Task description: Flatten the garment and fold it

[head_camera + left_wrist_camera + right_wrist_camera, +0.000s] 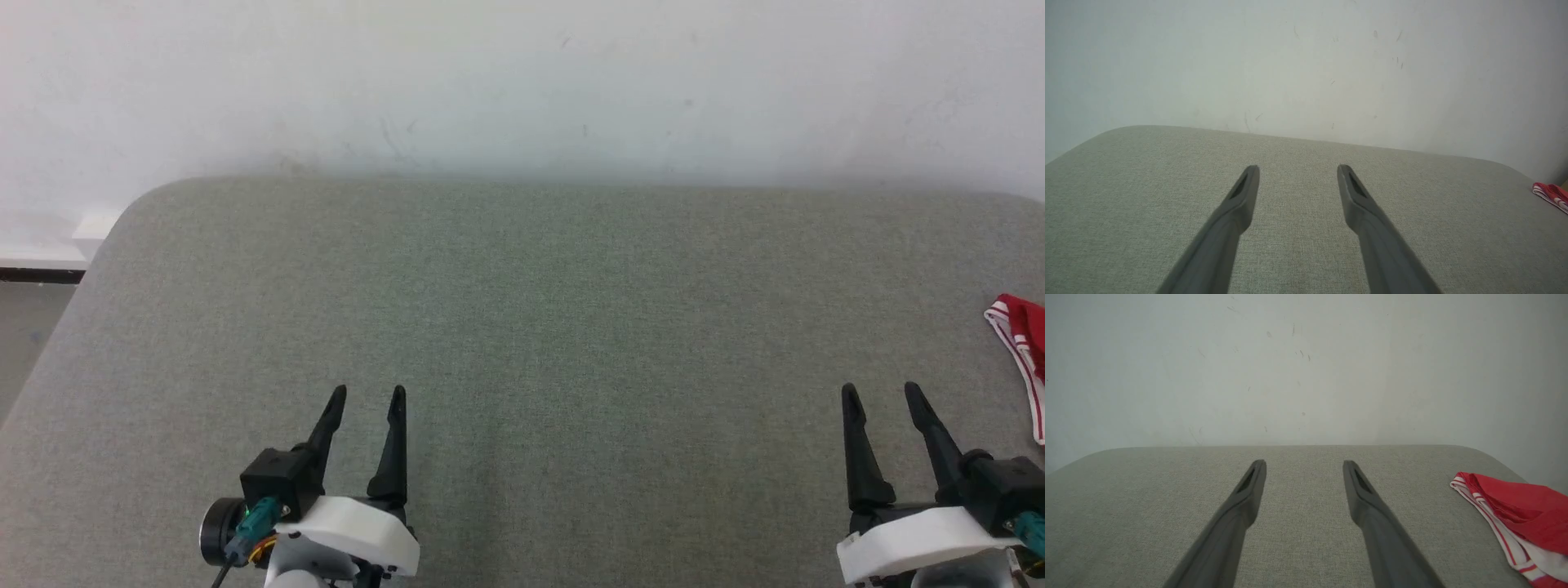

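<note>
I see the garment at the right edge of the head view, cut off by the frame. It lies on the right side of the grey bench. It is red cloth edged with a white band that carries thin red stripes. In my right wrist view it lies folded in layers, with creased red folds overlapping the striped trim.

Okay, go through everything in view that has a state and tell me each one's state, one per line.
left gripper: open, holding nothing
right gripper: open, holding nothing
garment: folded, lying on the right side of the grey table, apart from both grippers
</note>
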`<state>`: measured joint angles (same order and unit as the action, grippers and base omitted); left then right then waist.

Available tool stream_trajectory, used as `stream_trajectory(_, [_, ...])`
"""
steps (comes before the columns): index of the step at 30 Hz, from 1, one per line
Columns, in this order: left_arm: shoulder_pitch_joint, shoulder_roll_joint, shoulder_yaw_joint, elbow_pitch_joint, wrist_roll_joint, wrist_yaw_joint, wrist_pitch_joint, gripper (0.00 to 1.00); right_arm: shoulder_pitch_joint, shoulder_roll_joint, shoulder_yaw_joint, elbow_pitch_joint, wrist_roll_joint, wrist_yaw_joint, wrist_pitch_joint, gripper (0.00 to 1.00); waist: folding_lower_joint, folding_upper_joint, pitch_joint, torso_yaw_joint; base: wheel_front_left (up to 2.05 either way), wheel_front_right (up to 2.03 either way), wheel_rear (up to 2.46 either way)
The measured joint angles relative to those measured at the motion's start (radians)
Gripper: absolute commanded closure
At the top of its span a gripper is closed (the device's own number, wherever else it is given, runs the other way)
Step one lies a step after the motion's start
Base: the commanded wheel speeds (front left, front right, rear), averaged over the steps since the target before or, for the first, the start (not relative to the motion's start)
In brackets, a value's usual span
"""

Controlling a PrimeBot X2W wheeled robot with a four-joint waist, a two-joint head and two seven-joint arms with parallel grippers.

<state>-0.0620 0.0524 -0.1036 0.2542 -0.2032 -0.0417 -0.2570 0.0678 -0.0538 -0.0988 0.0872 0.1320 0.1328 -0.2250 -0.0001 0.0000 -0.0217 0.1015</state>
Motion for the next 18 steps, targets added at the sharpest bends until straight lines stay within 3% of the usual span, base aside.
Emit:
stream_trajectory(1, [0.0,0.0,0.0,0.001,0.0,0.0,0.001,1.0,0.0,0.0,0.001,0.002,0.0,0.0,0.001,1.0,0.0,0.0,0.0,0.0,0.0,0.0,0.0])
stream_trajectory(18, [0.0,0.0,0.002,-0.006,0.002,0.0,0.012,1.0,-0.001,-0.001,0.005,0.0,-0.001,0.0,0.011,1.0,0.0001,0.0,0.0,-0.006,0.0,0.0,0.0])
